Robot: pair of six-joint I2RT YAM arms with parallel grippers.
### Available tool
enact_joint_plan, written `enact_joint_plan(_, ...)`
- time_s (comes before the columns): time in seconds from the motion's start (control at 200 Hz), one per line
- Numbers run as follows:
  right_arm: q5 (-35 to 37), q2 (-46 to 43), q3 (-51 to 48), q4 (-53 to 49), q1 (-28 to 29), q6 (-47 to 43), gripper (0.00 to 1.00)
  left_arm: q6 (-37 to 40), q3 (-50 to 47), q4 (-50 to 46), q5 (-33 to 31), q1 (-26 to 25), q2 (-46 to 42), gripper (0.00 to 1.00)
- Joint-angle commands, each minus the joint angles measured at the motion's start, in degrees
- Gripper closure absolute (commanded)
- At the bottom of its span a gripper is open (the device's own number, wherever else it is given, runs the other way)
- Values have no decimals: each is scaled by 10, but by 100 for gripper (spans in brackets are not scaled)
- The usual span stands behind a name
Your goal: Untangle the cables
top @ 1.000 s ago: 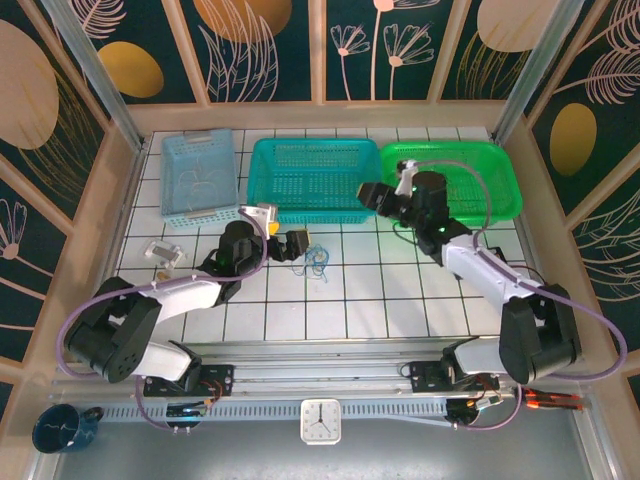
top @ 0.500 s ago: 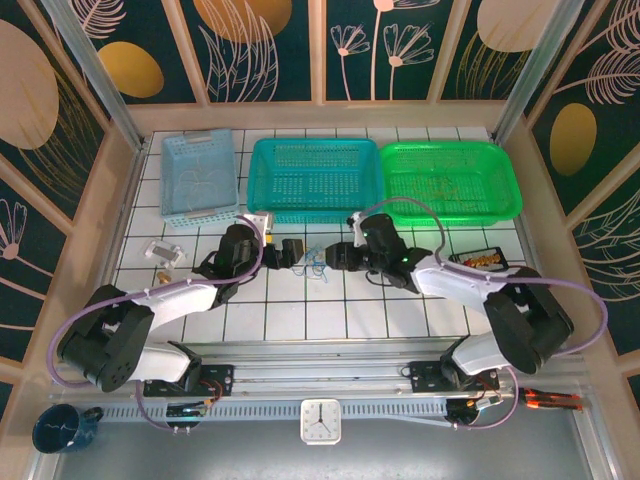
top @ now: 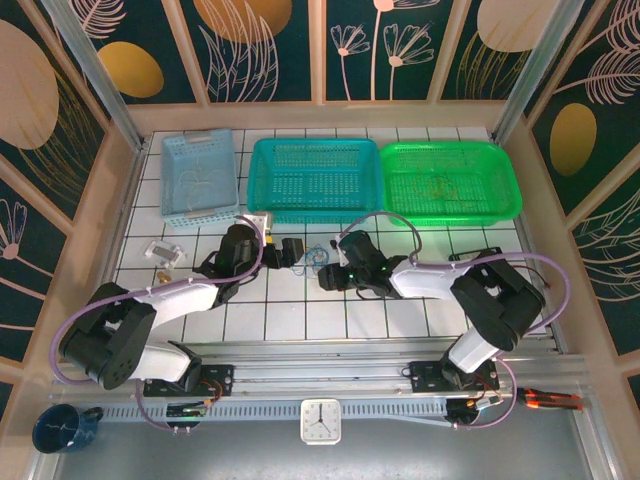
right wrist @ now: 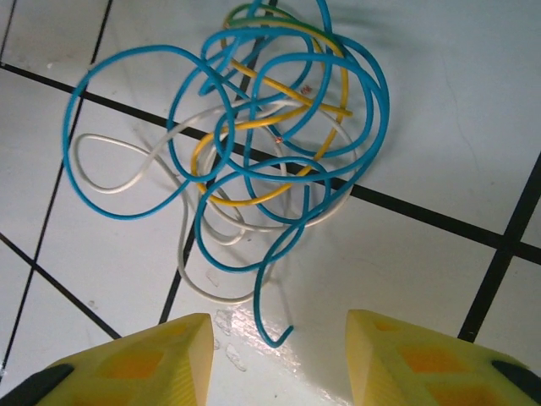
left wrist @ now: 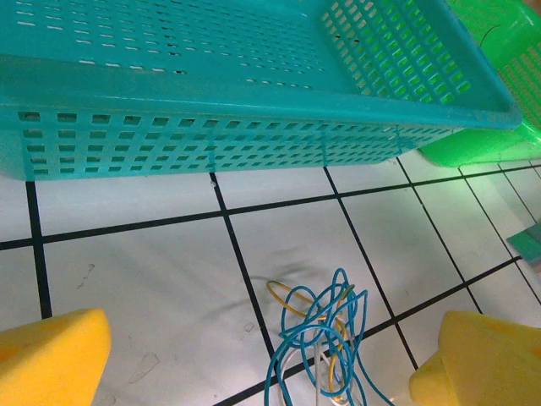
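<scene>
The cables [right wrist: 254,144] lie in one small loose knot on the glossy white tiles of the table [top: 290,310], just in front of the teal basket [left wrist: 254,118] with its slotted plastic wall. They are thin, smooth, springy cords. The blue one makes the widest loops, and a yellow and a whitish one are threaded through it. The clump is roughly round (no real long axis), though one blue free end hooks down toward the right gripper [right wrist: 279,364]. That claw is half open and closing, its matte yellow pads [right wrist: 144,359] parted just short of the tangle with nothing between them. Opposite, the left gripper [left wrist: 266,372] is spread wide and empty, and the knot sits low between its pads [left wrist: 51,355] in the wrist view.
</scene>
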Motion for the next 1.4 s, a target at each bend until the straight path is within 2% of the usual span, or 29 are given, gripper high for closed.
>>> enact_joint_plan(0.0,19,13,9,11,5,-9,58,-10,-7,25,-4,2,3,1)
enact_joint_plan(0.19,21,29,17,16,5,-11,65,-12,-8,27,-4,3,3,1)
enact_joint_plan(0.525,20,48,32,21,5,-13,70,-13,-8,29,-2,3,4,1)
enact_joint_plan(0.646,20,51,33,20,5,-14,79,-13,-8,30,-1,3,4,1)
enact_joint_plan(0.791,16,41,38,8,3,-23,100,-11,-7,30,-1,3,2,1)
enact_joint_plan(0.951,-2,4,51,-15,-17,-38,100,5,-5,32,1,4,0,1)
enact_joint_plan(1.396,-125,-82,87,-18,-85,-32,100,39,-5,42,11,4,-13,1)
